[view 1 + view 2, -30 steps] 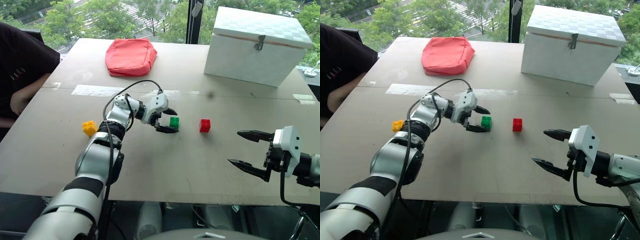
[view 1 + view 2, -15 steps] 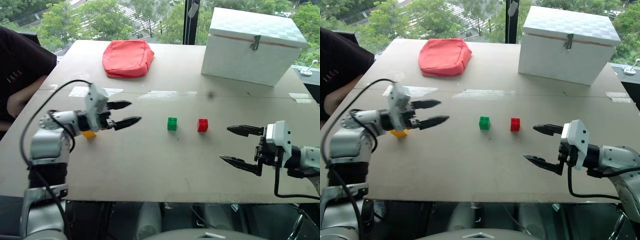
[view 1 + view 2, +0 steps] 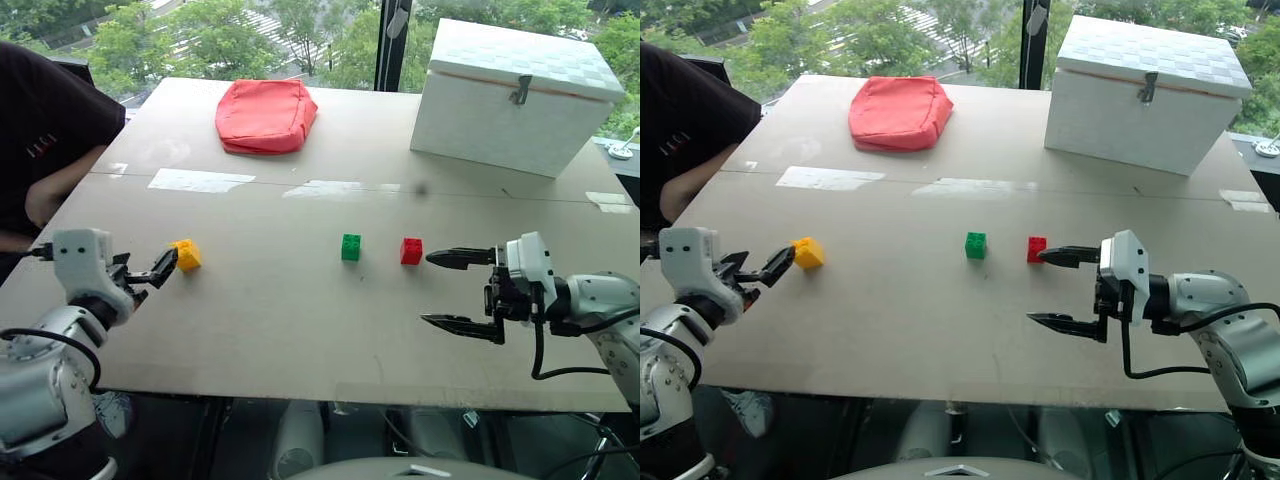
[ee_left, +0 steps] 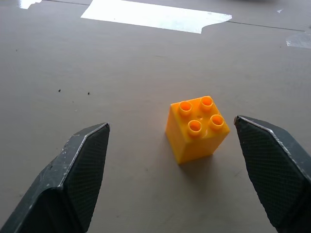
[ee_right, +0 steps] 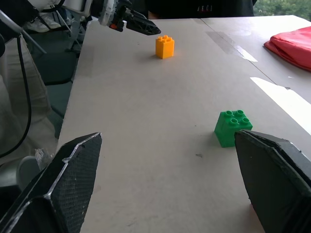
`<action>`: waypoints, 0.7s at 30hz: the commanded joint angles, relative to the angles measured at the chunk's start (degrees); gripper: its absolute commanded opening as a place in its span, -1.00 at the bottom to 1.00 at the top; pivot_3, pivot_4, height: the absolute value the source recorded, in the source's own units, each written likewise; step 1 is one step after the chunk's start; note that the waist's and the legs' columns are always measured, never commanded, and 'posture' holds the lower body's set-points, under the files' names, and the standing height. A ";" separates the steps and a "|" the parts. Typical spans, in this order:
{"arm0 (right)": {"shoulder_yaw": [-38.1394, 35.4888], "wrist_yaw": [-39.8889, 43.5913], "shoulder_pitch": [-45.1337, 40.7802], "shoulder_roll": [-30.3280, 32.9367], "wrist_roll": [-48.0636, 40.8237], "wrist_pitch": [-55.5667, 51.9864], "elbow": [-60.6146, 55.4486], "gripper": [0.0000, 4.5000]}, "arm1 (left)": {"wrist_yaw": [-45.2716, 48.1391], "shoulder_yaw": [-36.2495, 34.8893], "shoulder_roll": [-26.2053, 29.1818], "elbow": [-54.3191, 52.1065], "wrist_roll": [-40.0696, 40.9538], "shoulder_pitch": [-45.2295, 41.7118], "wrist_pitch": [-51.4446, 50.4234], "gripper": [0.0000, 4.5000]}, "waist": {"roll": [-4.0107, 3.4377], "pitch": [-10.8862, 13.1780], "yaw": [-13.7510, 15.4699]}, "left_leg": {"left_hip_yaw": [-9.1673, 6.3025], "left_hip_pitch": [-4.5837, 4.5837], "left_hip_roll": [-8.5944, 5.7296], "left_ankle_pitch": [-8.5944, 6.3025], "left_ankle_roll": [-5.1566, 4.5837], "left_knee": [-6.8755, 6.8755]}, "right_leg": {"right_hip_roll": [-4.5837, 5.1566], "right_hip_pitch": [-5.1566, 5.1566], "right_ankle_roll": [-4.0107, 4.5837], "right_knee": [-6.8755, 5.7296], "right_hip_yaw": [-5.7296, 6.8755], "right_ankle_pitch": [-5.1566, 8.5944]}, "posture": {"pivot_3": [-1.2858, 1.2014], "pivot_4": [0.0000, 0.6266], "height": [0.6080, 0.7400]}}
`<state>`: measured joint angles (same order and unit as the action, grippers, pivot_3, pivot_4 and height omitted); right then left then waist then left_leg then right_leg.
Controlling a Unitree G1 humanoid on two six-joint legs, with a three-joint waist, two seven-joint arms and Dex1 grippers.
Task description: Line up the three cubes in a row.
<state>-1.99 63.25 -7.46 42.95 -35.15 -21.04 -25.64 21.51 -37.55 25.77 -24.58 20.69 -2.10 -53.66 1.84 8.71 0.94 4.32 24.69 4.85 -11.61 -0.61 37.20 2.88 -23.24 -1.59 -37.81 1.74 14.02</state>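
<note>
One yellow cube [image 4: 197, 128] sits untouched just ahead of the spread left claw [image 4: 175, 160].

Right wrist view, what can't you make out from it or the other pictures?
- Red cube: hidden in the right wrist view behind that end effector's finger; seen from the head.
- White box: lid shut, contents hidden.
- Person: cut off by the left edge of the head views.
- Red pouch: contents hidden.
</note>
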 commanded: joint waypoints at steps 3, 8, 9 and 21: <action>-0.59 0.78 -0.92 0.21 -0.49 0.69 -0.81 1.00 | -5.84 2.64 -3.34 -3.07 0.19 -1.83 0.71 0.87 | 0.03 -0.02 -0.11 | -0.01 -0.01 0.01 0.00 0.00 -0.02 | -0.07 0.00 0.00 -0.02 0.02 0.00 | 0.03 -0.52 1.00; -1.13 0.69 -0.69 0.60 -0.40 0.68 -0.98 1.00 | -9.08 4.92 -3.97 0.08 -1.35 -3.84 3.19 0.87 | 0.03 -0.02 -0.14 | 0.00 -0.02 0.01 0.00 0.00 -0.02 | -0.08 0.00 0.01 -0.03 0.01 0.00 | 0.03 -0.52 1.00; -1.23 0.55 -0.61 0.67 -0.37 0.61 -1.14 1.00 | -9.86 5.53 -4.04 1.49 -2.04 -4.37 4.28 0.87 | 0.03 -0.02 -0.14 | 0.02 -0.02 0.01 0.00 0.00 -0.02 | -0.08 0.00 0.01 -0.03 -0.01 0.00 | 0.03 -0.52 1.00; -3.31 -1.74 1.89 1.90 -1.10 -0.56 -3.84 1.00 | -5.78 8.44 -1.23 11.37 -1.23 -5.26 14.86 -0.42 | 0.03 -0.02 -0.12 | 0.01 0.02 0.01 0.00 0.00 -0.04 | -0.07 -0.02 0.01 0.01 0.03 0.00 | 0.03 -0.52 1.00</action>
<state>-3.15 61.94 -5.55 44.22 -35.26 -21.67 -27.03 13.74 -28.91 23.24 -12.66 18.31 -6.93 -40.90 1.87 8.69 0.82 4.34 24.70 4.86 -11.61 -0.61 37.16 2.82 -23.25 -1.58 -37.80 1.76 14.03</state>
